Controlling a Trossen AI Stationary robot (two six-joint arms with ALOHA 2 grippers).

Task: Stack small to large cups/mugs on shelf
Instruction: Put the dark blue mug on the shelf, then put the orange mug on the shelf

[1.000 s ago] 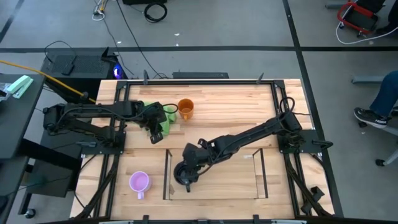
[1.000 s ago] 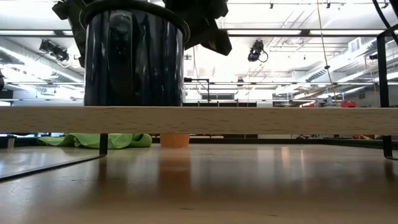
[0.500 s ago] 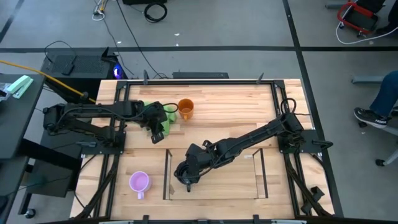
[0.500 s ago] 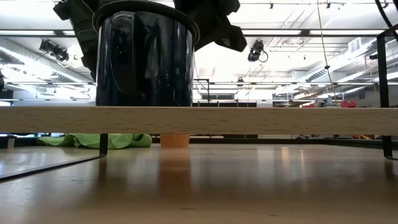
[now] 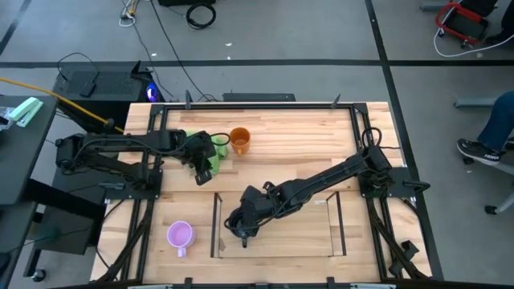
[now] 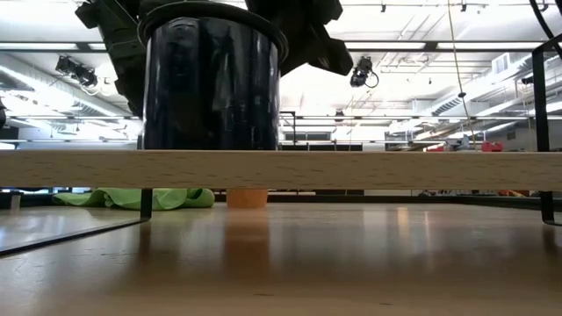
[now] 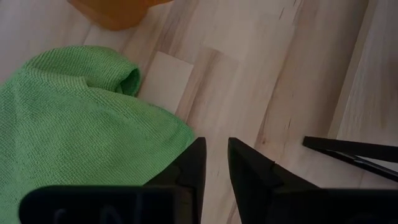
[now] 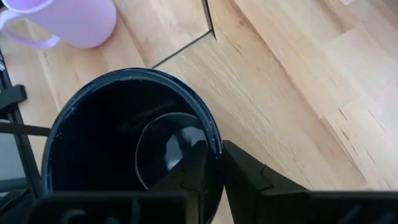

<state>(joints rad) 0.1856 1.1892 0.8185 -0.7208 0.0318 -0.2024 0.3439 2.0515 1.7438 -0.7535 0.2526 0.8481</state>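
The black mug (image 8: pixel 124 155) stands upright at the left end of the shelf (image 5: pixel 305 233), and my right gripper (image 8: pixel 214 155) is shut on its rim. In the low view the shelf's wooden front edge (image 6: pixel 351 168) hides the black mug's (image 6: pixel 211 88) base. The light purple mug (image 5: pixel 180 235) stands on the table left of the shelf. The orange mug (image 5: pixel 240 140) stands at the far middle, beside a green cloth (image 5: pixel 210 156). My left gripper (image 5: pixel 201 172) waits slightly open over the cloth's near edge. My right gripper holds the black mug by its rim (image 8: pixel 211 134), one finger inside the mug and one outside. The fingers come from above, pointing down. The mug stays upright. Whether its base rests on the shelf floor is hidden by the shelf's front edge.
The shelf's black metal side frames stand at its left (image 5: pixel 217 225) and right (image 5: pixel 337 225) ends, the left one close to the black mug. The shelf floor right of the mug is bare. A person's leg (image 5: pixel 494 136) shows beyond the table's right side.
My right gripper has moved a little toward the table's right edge along the shelf, still shut on the black mug's rim. The mug has shifted with it and stays upright.
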